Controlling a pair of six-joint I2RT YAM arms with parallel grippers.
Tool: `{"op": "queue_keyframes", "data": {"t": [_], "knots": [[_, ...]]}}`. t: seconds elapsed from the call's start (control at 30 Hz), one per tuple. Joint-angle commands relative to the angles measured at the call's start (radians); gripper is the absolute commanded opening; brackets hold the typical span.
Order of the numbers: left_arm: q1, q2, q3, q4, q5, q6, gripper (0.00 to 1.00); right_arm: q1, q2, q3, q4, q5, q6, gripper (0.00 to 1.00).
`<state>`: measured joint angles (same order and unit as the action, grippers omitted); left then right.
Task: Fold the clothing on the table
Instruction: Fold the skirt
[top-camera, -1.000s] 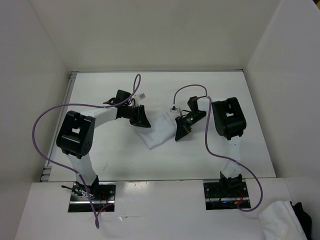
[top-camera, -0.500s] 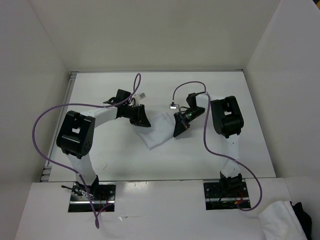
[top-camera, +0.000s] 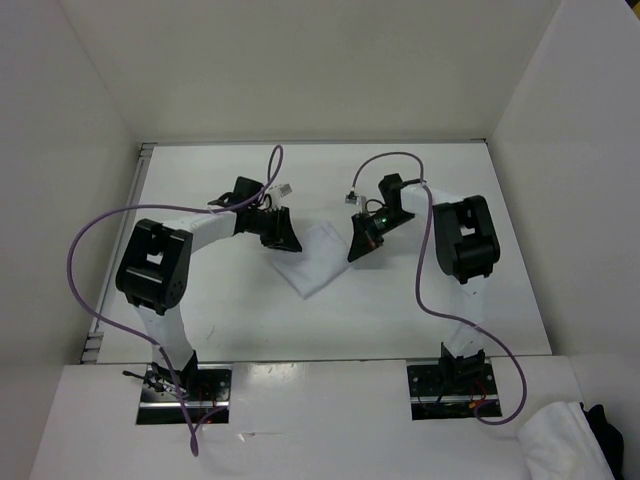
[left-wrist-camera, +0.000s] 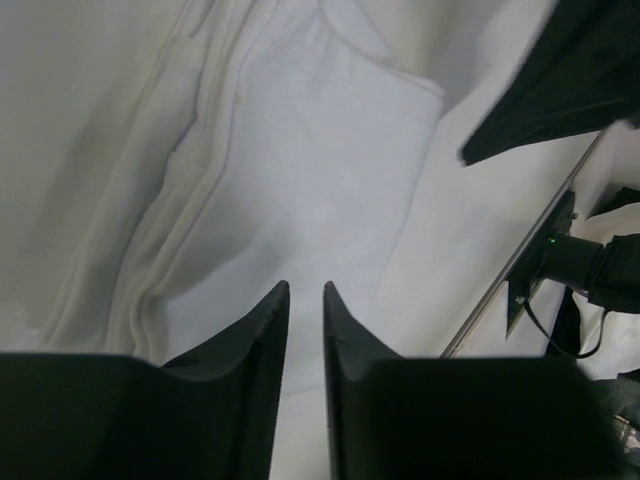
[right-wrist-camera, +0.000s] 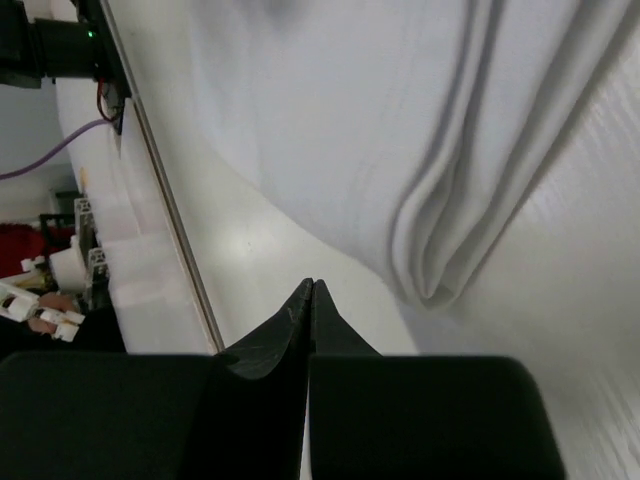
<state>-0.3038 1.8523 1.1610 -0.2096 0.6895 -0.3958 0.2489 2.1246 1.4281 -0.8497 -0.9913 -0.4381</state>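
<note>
The clothing (top-camera: 318, 262) lies flat as a small white diamond, with the table (top-camera: 200, 190) spreading bare beneath it on every side. The left gripper (top-camera: 283, 240) sits at the clothing's left corner. Its jaws stand a narrow slit apart above the creased fabric, and I cannot tell whether they pinch any of it. The right gripper (top-camera: 358, 250) is at the clothing's right corner, its fingers pressed tight together with nothing seen between them. Just beyond its tips the clothing's edge bunches into a soft rounded fold. A bulkier white fabric mound (top-camera: 556, 442) lies well apart from the clothing, off to its near right.
</note>
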Motion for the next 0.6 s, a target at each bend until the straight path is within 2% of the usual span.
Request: {"op": "queue_keyframes", "data": {"t": [0.0, 0.07, 0.1, 0.17, 0.4, 0.57], "knots": [[-0.004, 0.03, 0.028, -0.014, -0.021, 0.012, 0.24, 0.004, -0.15, 0.003, 0.076, 0.003, 0.031, 0.0], [-0.004, 0.057, 0.028, -0.036, -0.044, 0.012, 0.16, 0.004, -0.17, 0.003, 0.11, 0.1, 0.091, 0.0], [-0.004, 0.071, 0.028, -0.048, -0.044, 0.012, 0.08, 0.004, -0.17, -0.006, 0.11, 0.127, 0.104, 0.0], [-0.004, 0.071, 0.028, -0.048, -0.083, 0.012, 0.03, 0.004, -0.181, -0.015, 0.12, 0.18, 0.104, 0.0], [-0.004, 0.062, 0.028, -0.059, -0.156, -0.008, 0.0, 0.033, -0.206, -0.024, 0.164, 0.232, 0.113, 0.0], [-0.004, 0.073, 0.037, -0.059, -0.165, -0.017, 0.04, 0.095, -0.206, -0.024, 0.173, 0.262, 0.113, 0.0]]}}
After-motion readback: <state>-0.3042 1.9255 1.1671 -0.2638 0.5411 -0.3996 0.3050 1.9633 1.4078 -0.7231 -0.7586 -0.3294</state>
